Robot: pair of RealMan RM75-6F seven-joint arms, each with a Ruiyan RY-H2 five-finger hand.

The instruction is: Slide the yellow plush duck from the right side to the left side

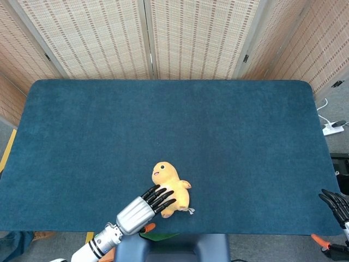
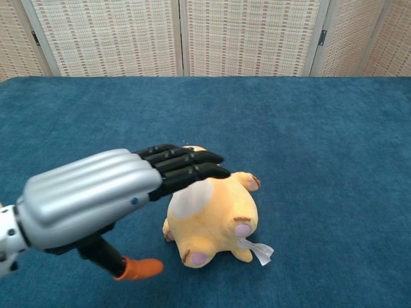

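Note:
The yellow plush duck (image 1: 172,191) lies on the blue table (image 1: 174,131) near the front edge, a little left of centre, head pointing away from me. In the chest view the yellow plush duck (image 2: 215,218) shows its belly, feet and a white tag. My left hand (image 1: 146,204) lies flat with its black fingers (image 2: 186,165) stretched over the duck's left side, holding nothing. My right hand (image 1: 337,206) hovers off the table's front right corner, fingers slightly spread, empty.
Woven folding screens (image 1: 163,38) stand behind the table. A white power strip (image 1: 332,129) lies on the floor to the right. An orange tip (image 2: 144,267) sticks out under my left hand.

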